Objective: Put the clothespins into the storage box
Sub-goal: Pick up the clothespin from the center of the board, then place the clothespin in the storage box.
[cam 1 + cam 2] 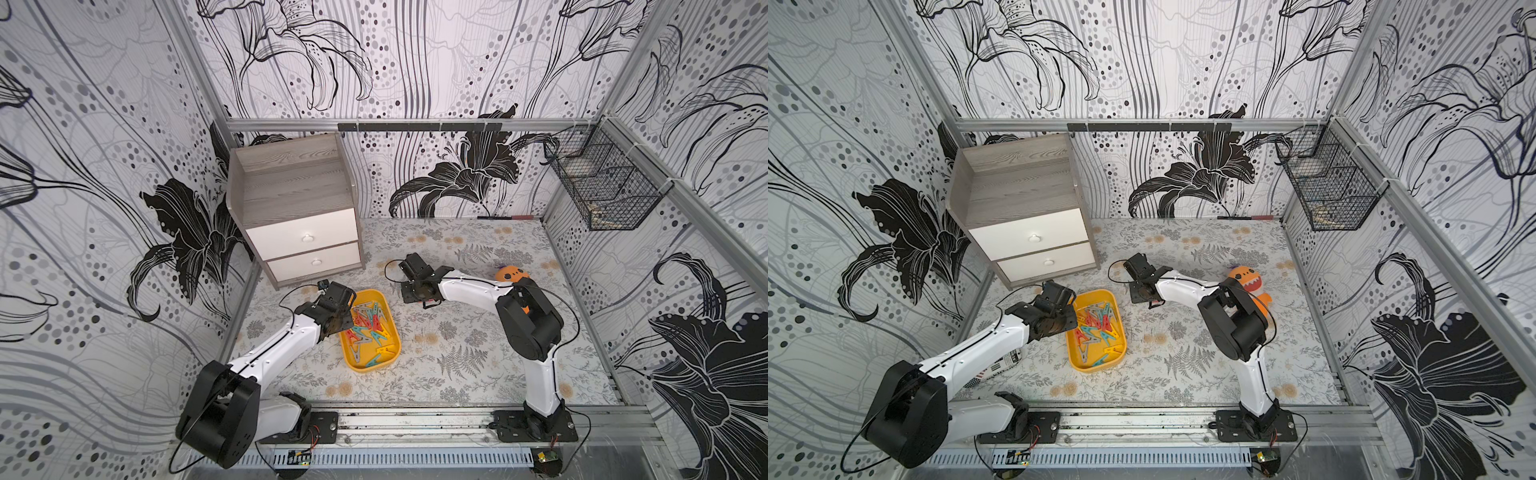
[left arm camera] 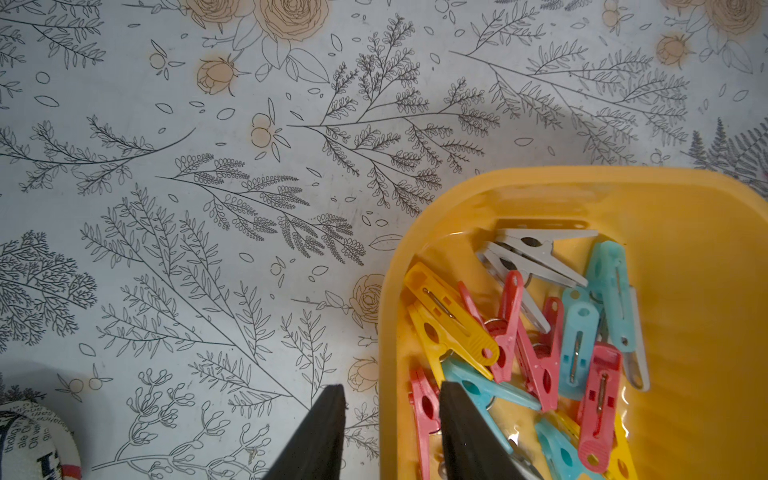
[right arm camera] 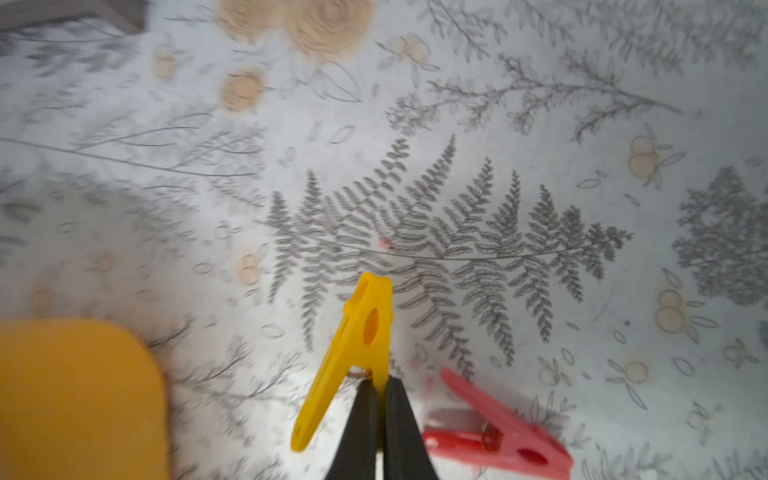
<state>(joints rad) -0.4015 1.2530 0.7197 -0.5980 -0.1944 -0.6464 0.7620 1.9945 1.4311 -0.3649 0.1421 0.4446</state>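
The left arm [image 1: 272, 351] stretches forward and low, wrist bent down, the left pincer [image 2: 392, 411] with its fingers slightly parted. The right arm [image 1: 469, 289], elbow raised, reaches in toward the centre, the right pincer [image 3: 380, 388] clamped on a yellow clothespin [image 3: 353, 357].
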